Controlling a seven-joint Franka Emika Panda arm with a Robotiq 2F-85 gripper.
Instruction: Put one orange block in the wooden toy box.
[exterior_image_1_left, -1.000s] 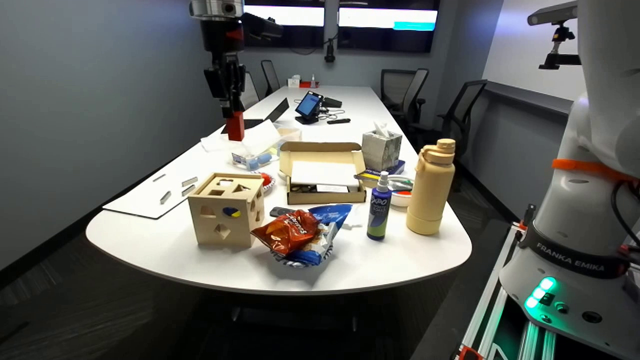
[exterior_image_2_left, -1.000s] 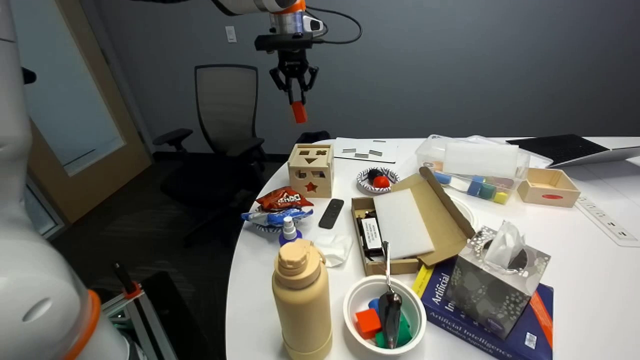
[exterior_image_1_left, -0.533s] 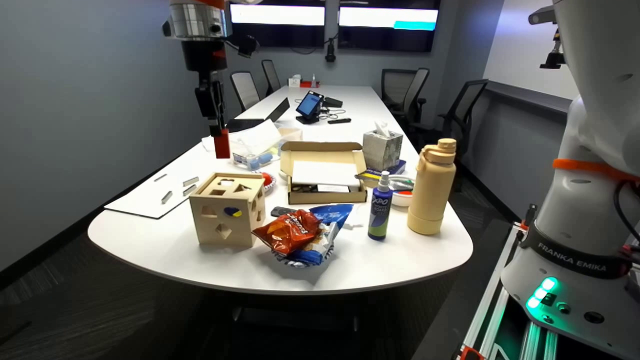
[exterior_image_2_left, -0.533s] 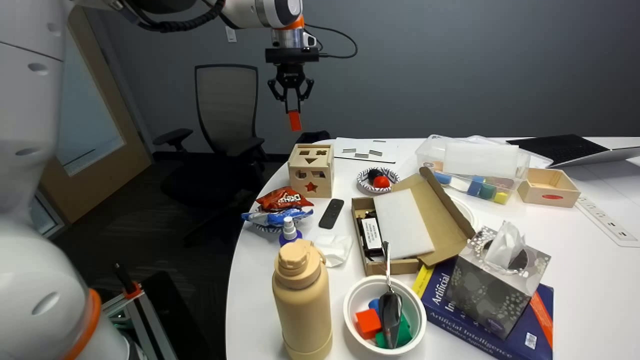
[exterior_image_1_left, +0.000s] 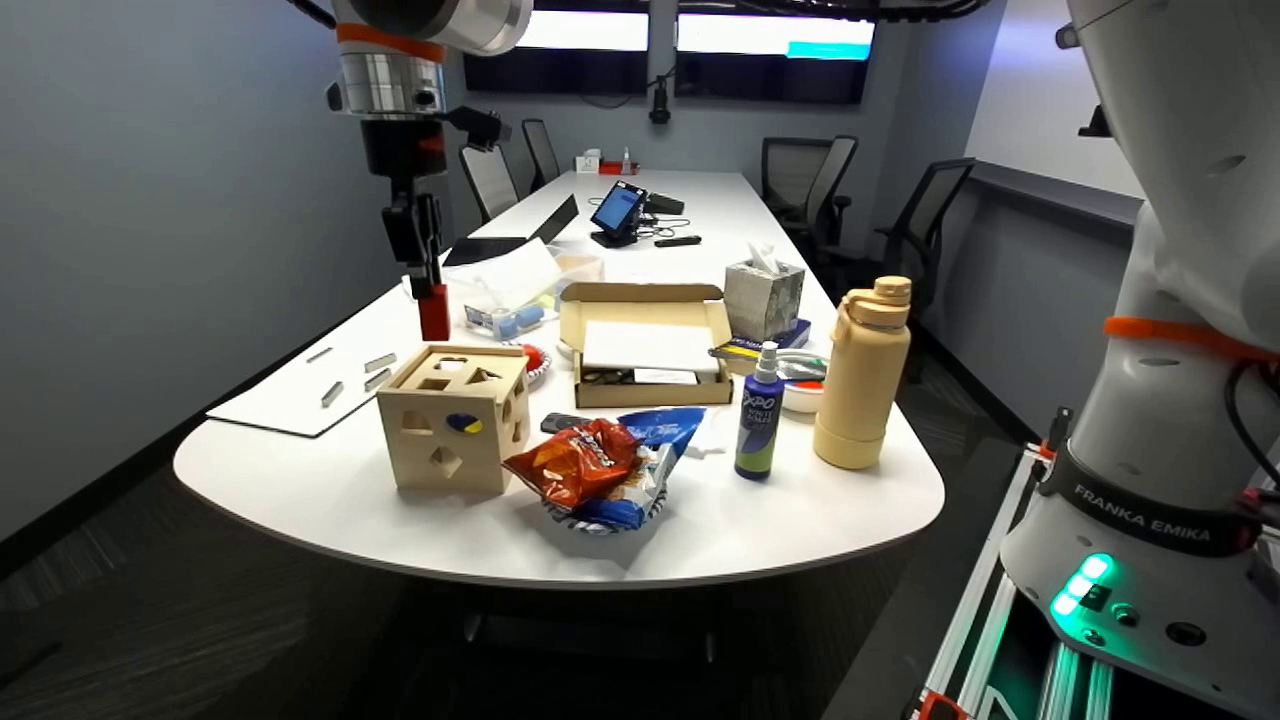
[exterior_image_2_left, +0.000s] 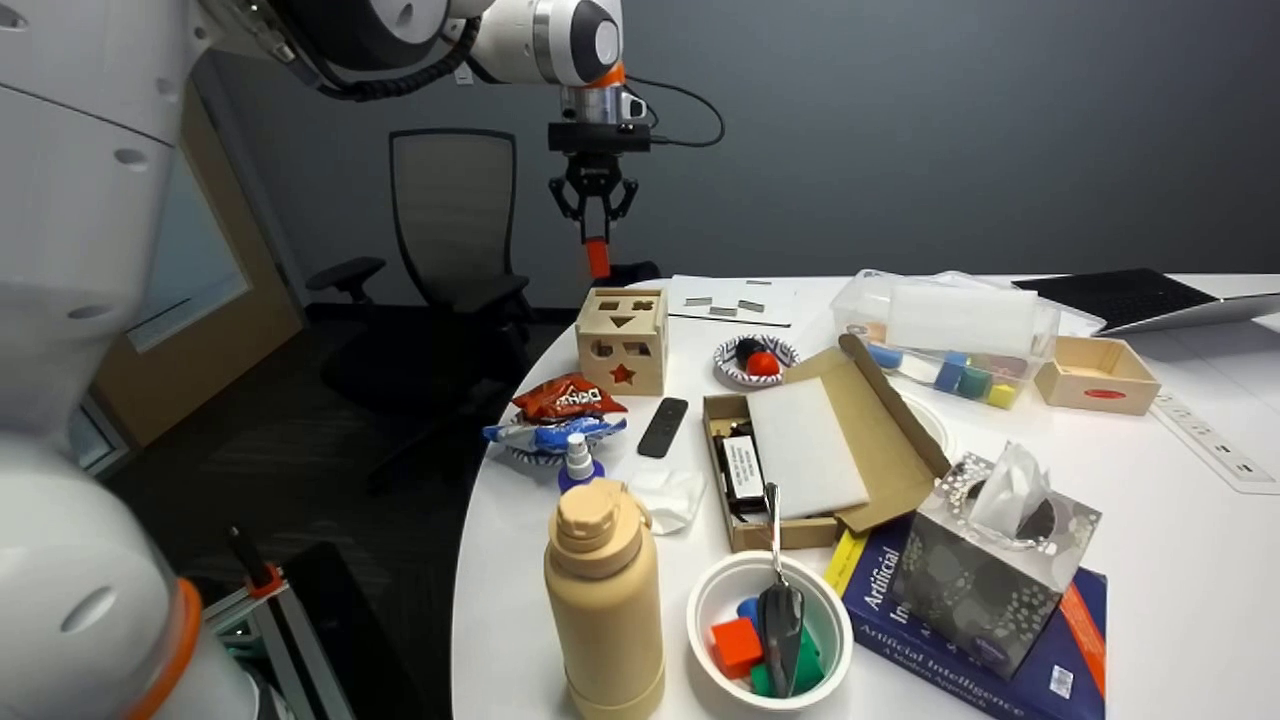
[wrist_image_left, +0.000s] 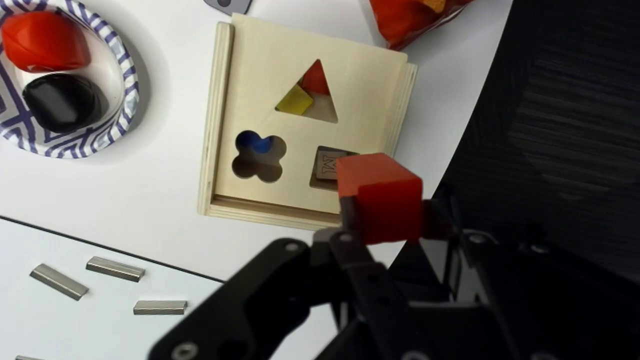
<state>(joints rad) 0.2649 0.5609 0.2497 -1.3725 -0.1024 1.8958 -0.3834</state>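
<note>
The orange block (exterior_image_1_left: 434, 315) is held between the fingertips of my gripper (exterior_image_1_left: 425, 285). The block also shows in an exterior view (exterior_image_2_left: 597, 258) and in the wrist view (wrist_image_left: 384, 200). My gripper is shut on its upper end and the block hangs down. The wooden toy box (exterior_image_1_left: 480, 455) stands on the table below, with cut-out holes in its top and sides. In the wrist view the block overlaps the rectangular hole in the box's top (wrist_image_left: 300, 132) and the box's edge. The block is above the box, apart from it. Yellow, red and blue pieces show inside through the holes.
A bowl of snack bags (exterior_image_1_left: 580, 465) stands beside the box. A patterned bowl (exterior_image_2_left: 735, 375) holds a red and a black item. An open cardboard box (exterior_image_1_left: 650, 395), a spray bottle (exterior_image_1_left: 757, 425) and a tan bottle (exterior_image_1_left: 862, 390) stand farther along. A white bowl (exterior_image_2_left: 702, 640) holds blocks.
My gripper has come down with the orange block towards the top of the wooden box, also shifting left in an exterior view. The box and other things have not moved.
</note>
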